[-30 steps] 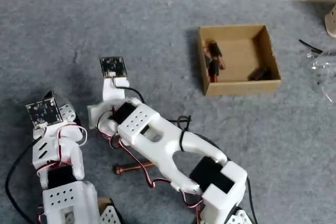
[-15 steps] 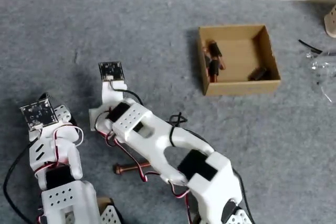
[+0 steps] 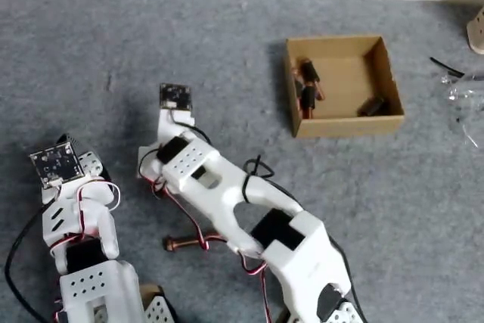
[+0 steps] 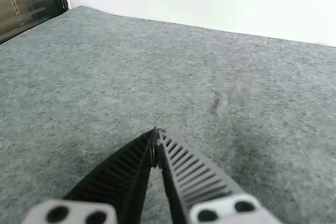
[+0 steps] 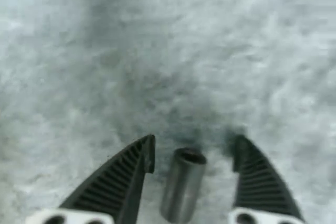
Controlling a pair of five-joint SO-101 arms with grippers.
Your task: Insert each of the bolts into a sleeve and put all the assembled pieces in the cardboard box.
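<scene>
Right gripper (image 5: 194, 148), well apart from the box (image 3: 344, 85): fingers spread wide astride a lying sleeve (image 5: 182, 184). Left gripper (image 4: 156, 135), farther off: fingers pressed together, holding nothing.

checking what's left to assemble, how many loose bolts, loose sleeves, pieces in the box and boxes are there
loose bolt: 1
loose sleeve: 1
pieces in the box: 3, as far as the high view shows
cardboard box: 1
total: 6
</scene>
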